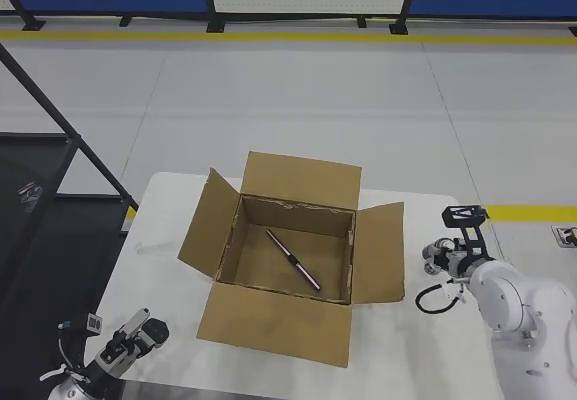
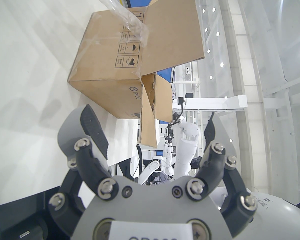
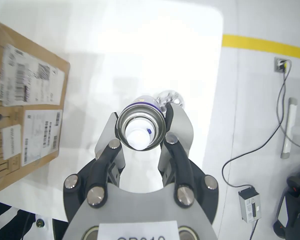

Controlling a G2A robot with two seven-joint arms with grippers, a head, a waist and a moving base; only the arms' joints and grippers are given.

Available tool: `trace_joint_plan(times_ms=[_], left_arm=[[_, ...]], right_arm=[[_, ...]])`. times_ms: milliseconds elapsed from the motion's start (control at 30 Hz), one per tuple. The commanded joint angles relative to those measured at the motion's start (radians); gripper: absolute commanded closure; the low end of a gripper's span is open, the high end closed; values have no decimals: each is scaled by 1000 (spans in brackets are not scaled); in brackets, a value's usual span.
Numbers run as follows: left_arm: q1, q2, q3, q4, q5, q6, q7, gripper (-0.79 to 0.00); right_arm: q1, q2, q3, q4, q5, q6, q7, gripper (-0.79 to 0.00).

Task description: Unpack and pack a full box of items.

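Note:
An open cardboard box [image 1: 286, 262] stands mid-table with its four flaps spread, and a thin dark rod [image 1: 292, 259] lies slantwise on its floor. My right gripper [image 3: 142, 119] is shut on an upright spray can [image 3: 140, 125] with a white nozzle and purple band, held above the table's right part, just off the box's right flap [image 3: 27, 116]. In the top view that gripper [image 1: 444, 258] is beside the right flap. My left gripper [image 2: 150, 131] is open with nothing between its fingers, low at the table's front left corner [image 1: 133, 338], facing the box [image 2: 110, 76].
Loose clear tape [image 2: 130, 23] hangs from the box's edge. A small clear cap-like piece [image 3: 170, 98] lies on the white table [image 1: 408, 350] beside the can. A black frame [image 1: 28, 190] stands to the left; cables and a power brick [image 3: 250, 207] lie on the floor to the right.

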Motion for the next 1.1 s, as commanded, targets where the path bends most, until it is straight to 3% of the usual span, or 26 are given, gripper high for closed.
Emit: trace_joint_plan(times_ms=[0, 167, 300, 667, 1067], left_arm=[[0, 0, 0, 0, 0, 0, 0, -785], [0, 0, 0, 0, 0, 0, 0, -785], [0, 0, 0, 0, 0, 0, 0, -785], [0, 0, 0, 0, 0, 0, 0, -785], [0, 0, 0, 0, 0, 0, 0, -785]], right_arm=[[19, 2, -7, -85, -67, 18, -3, 0], [138, -2, -90, -175, -110, 24, -17, 0], [259, -15, -224, -139, -39, -42, -34, 0], [562, -100, -662, 331, 178, -185, -61, 0], [617, -164, -823, 658, 223, -179, -119, 0]])
